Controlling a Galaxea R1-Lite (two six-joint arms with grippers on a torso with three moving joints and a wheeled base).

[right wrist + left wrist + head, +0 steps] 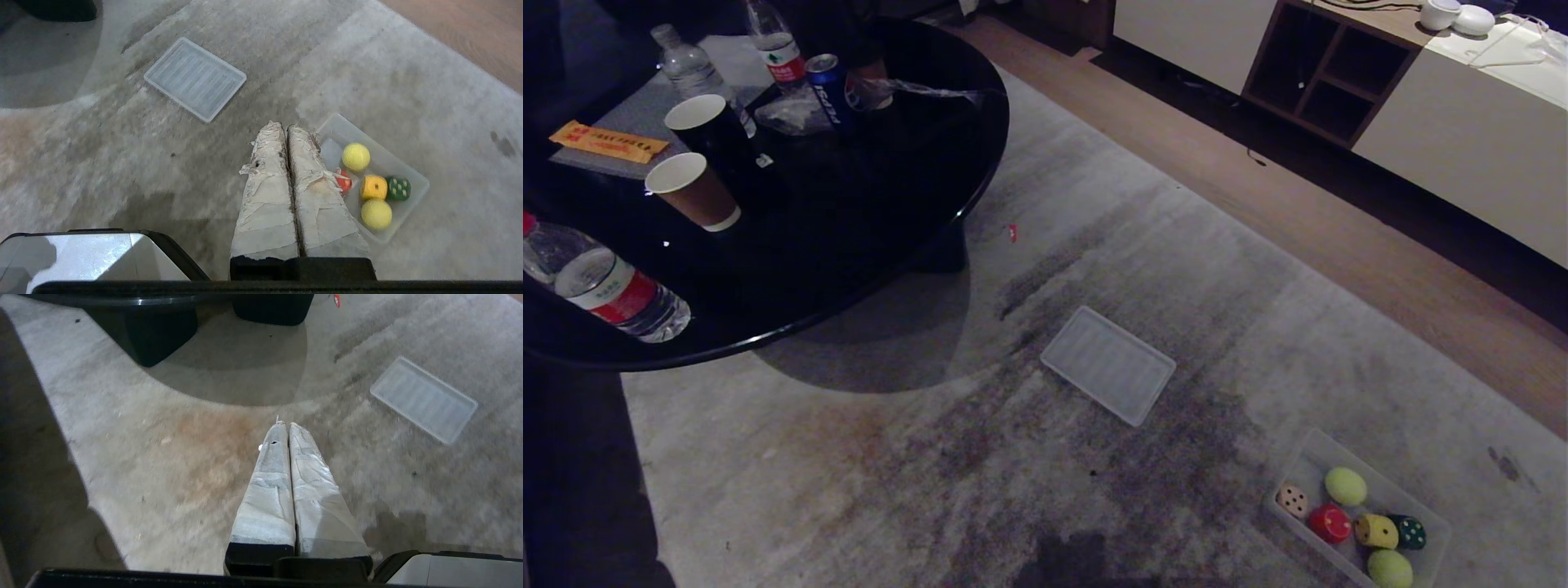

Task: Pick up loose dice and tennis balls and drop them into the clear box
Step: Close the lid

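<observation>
All four dice (pixel 1352 521) and both tennis balls (pixel 1345 485) were seen lying inside the clear box (pixel 1311 453) on the carpet (pixel 890 474). The left claw (pixel 284 424) and right claw (pixel 284 124) were held pressed together, empty, above the carpet.

**Open carpet, 1 crowded box**

The grey carpet (pixel 866 457) lay wide open between the black round table (pixel 915 204) and the clear box (pixel 1429 531). Only the flat ribbed lid (pixel 1108 376) sat out in the middle, well apart from both. Inside the box, 4 dice and 2 tennis balls crowded the floor, leaving a bare corner at the far end.
</observation>
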